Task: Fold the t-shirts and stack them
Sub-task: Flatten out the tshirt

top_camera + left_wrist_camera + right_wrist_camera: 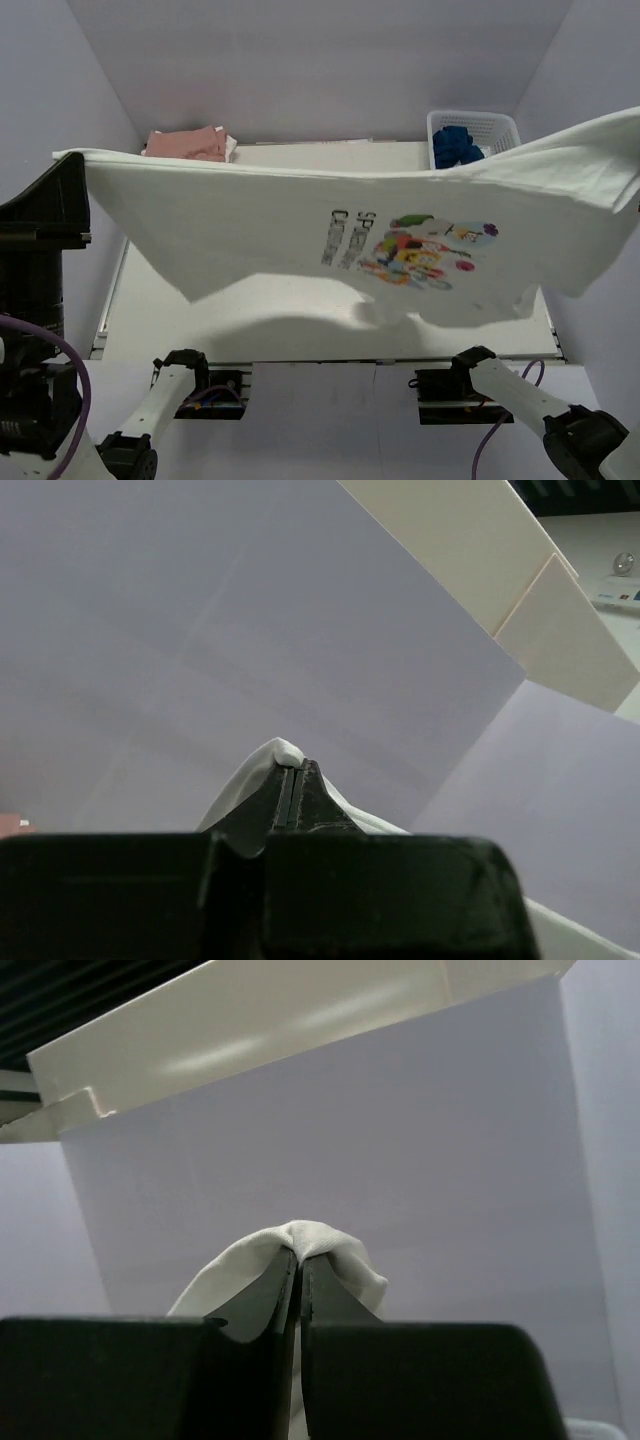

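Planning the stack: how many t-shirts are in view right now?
2. The white printed tee is held up, spread wide in mid-air; the pink tee lies folded at the far left. The raised tee may hide others behind it.

I can't read the dark lettering point(345, 238) on the white t-shirt point(250, 230) from the top view; it's too small. Its right corner runs off the picture's edge. The cloth hides the middle of the bench point(300, 345) and the lower parts of the pink tee point(187, 143) and the basket point(475, 125). Each wrist view gives me only a pinch of cloth.
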`<state>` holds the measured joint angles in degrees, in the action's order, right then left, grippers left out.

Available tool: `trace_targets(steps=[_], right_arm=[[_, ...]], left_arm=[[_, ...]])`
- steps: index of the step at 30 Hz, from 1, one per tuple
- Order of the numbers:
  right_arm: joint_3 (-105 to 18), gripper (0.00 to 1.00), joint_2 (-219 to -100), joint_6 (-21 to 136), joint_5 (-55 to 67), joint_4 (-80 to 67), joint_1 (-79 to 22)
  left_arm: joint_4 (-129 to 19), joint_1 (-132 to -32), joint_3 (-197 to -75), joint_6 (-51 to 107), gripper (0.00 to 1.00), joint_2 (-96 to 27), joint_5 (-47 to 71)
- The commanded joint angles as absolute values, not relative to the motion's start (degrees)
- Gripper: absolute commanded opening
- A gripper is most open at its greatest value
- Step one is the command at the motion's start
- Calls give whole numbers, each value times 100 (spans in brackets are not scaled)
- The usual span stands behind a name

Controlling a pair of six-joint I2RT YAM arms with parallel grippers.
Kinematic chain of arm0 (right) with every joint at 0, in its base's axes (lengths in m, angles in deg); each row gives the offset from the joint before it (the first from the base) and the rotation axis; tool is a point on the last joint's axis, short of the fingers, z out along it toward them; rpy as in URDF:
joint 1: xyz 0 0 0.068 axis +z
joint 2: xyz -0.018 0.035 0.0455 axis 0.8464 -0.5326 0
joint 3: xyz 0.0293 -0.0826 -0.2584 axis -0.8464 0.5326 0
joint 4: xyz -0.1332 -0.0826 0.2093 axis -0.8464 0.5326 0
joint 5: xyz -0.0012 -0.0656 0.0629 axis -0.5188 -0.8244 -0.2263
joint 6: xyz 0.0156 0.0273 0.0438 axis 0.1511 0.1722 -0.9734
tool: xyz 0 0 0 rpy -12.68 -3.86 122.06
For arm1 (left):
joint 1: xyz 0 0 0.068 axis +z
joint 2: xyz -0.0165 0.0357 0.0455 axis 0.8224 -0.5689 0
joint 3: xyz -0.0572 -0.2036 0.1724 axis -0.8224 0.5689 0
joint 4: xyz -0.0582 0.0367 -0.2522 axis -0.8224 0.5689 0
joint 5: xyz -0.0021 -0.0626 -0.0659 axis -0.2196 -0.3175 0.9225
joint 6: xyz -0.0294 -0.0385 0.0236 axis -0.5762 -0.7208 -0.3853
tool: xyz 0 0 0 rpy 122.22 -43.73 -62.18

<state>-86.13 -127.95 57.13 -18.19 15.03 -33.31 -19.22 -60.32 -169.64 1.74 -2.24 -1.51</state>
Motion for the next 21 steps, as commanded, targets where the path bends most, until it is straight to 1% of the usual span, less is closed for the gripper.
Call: trace_targets(steps=[1,4,5,7,8,9,11,13,14,16,17,18,19,20,21], right_arm=[[-8659,0,-13446,6281,-2412,1128,-3312],[-8633,0,-13981,6579,-3018,951,-3321],[-8616,0,-14391,6650,-3255,742,-3304],[-8519,0,-14702,6791,-3520,556,-3339],[-8467,0,-15147,6809,-3512,529,-3365],[-8327,0,-15291,6809,-3521,477,-3356],[-7993,0,-15676,6766,-3345,336,-3382],[-7353,0,-16169,6651,-3170,13,-3435],[-7037,0,-16449,6616,-3100,-77,-3488],[-6728,0,-16907,6275,-2942,-217,-3567],[-6543,0,-17031,6195,-2871,-253,-3585],[-6376,0,-17537,5924,-2757,-288,-3628],[-6270,0,-17638,5895,-2521,-436,-3681],[-6251,0,-17821,5869,-2310,-473,-3699],[-6338,0,-18171,5764,-2247,-421,-3743]], left_arm=[[-1481,-5998,-17116,349,0,-661,-486],[-1428,-5998,-17116,349,0,-1056,-592],[-1428,-5998,-16985,349,0,-1153,-592],[-1489,-6050,-16476,287,0,-1460,-846],[-1542,-6051,-16022,200,0,-1557,-986],[-1542,-6051,-15799,69,0,-1671,-1292],[-1604,-5954,-15177,-82,0,-2093,-1461],[-1901,-5954,-14710,-205,0,-2391,-1655],[-2033,-5954,-14255,-266,0,-2706,-1795],[-2288,-5954,-13857,-319,0,-3076,-1867],[-2385,-5954,-13629,-389,2,-3305,-1989],[-2386,-5954,-13574,-442,10,-3829,-2268],[-2386,-5902,-13574,-495,20,-4104,-2384],[-2386,-5902,-13574,-495,34,-4385,-2464],[-2325,-5902,-13687,-495,64,-4666,-2403]])
